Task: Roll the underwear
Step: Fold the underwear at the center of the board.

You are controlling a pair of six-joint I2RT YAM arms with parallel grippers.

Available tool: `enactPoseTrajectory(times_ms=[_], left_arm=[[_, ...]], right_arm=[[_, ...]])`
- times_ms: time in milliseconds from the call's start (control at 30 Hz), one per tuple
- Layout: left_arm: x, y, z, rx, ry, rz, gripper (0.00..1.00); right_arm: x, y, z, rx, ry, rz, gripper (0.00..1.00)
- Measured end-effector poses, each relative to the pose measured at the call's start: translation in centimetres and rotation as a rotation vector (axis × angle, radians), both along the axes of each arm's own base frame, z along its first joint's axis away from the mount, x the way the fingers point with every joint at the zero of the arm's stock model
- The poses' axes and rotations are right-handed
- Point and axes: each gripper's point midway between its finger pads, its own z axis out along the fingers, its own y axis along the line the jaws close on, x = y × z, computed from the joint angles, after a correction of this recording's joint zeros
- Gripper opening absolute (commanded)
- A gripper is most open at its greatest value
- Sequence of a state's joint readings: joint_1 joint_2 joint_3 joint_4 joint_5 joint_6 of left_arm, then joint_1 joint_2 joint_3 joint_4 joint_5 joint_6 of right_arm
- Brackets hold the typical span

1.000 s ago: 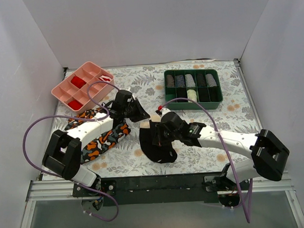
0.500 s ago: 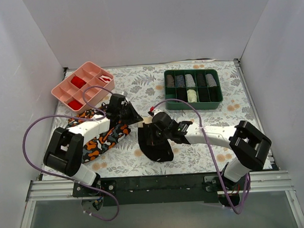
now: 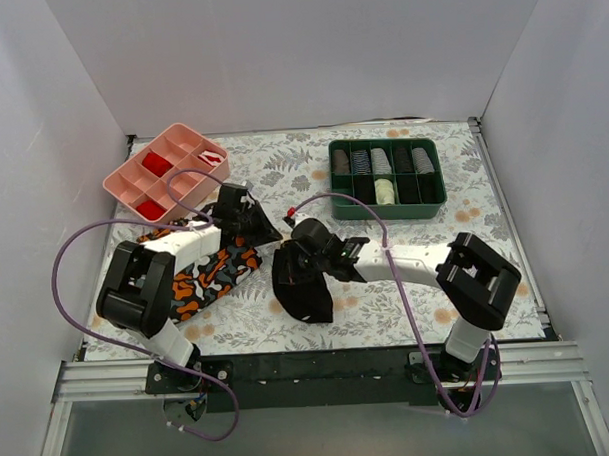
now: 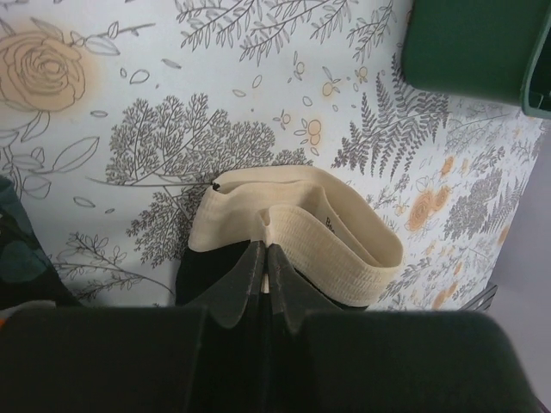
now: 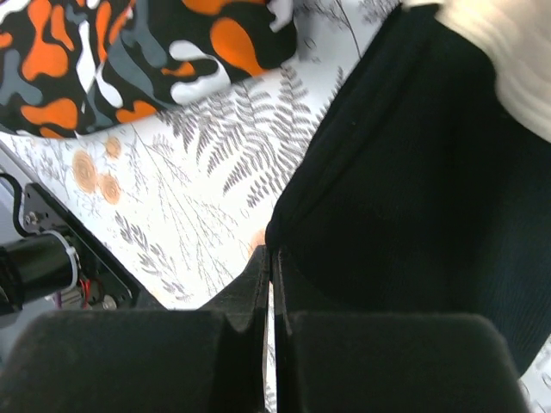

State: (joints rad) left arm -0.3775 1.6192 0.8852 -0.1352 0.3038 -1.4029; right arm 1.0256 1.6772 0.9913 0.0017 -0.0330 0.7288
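Underwear [image 3: 302, 293] pinched: left gripper [image 4: 265, 262] clamps waistband [image 4: 344, 232] edge, right gripper [image 5: 271, 267] clamps black hem.

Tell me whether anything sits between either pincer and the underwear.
Nothing visible does. The left pincer is shut on the underwear at its cream waistband, and the right pincer is shut on its black edge. The patterned cloth lies off to the left, not between them.

No legible text, label, brand or number anywhere in view.
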Motion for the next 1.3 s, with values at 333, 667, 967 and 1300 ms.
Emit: enactPoseTrajectory(times_ms=[333,667,967,1300], left_arm=[[0.5,0.6,-1.0,0.028,0.025,-0.007,0.0],[1.2,1.1,-1.8,0.048,0.039,-0.005,0.08],[1.3,1.6,-2.7,0.079,0.056,-0.014,0.32],[3.3,1.1,1.0,0.064,-0.015,-0.014,0.66]], right_arm=[[0.9,1.8,-0.8,-0.002,-0.001,-0.001,0.01],[1.6,2.8,-2.2,0.015,0.017,-0.037,0.03],[1.9,3.3,-3.4,0.011,0.034,-0.045,0.34],[2.5,1.0,8.3,0.211,-0.215,-0.024,0.64]])
